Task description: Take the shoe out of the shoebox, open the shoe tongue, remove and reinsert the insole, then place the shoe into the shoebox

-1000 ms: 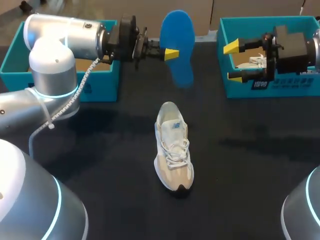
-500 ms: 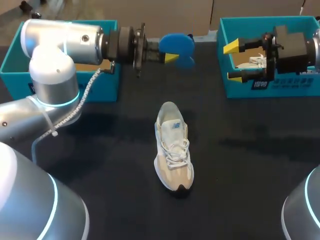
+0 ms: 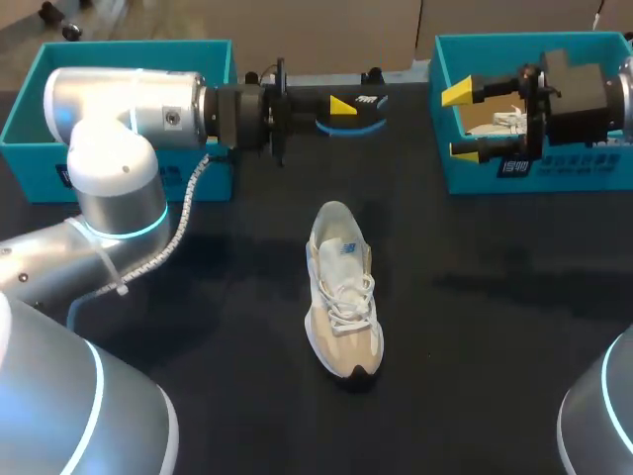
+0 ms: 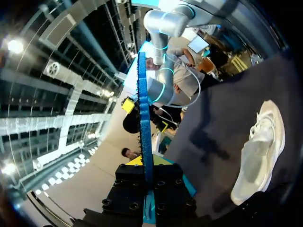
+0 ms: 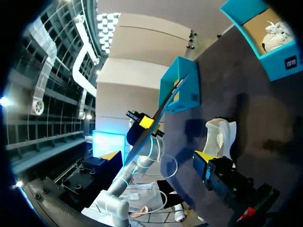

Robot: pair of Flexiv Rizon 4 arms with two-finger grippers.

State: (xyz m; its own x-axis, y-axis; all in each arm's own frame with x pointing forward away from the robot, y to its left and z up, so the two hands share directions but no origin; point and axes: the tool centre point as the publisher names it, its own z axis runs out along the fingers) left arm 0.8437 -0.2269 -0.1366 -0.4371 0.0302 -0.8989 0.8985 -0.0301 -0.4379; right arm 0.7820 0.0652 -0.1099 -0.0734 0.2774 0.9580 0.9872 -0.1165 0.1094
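The left tool (image 3: 341, 107) was clamped narrow on a thin blue insole (image 3: 348, 127). From above the insole lay almost edge-on, so its outline was hard to make out. In the left wrist view it showed only as a slim blue strip (image 4: 143, 118) with a toothed edge, running straight ahead from between the fingers. The left arm stretched level across the far side of the black bench (image 3: 495, 346), its wrist and elbow hiding much of a teal cardboard box (image 3: 129, 47) behind it.

Nearer the robot than that tool, and apart from it, a white and beige mesh trainer (image 3: 343, 292) with white laces stood upright on its sole on the bench, dark toe towards the robot.

The right tool (image 3: 461, 123) stood wide open and empty over the near corner of a second teal shoebox (image 3: 554, 170). A white shoe (image 3: 509, 121) inside was partly hidden behind the tool's fingers. The right arm was cut off at the view's edge.
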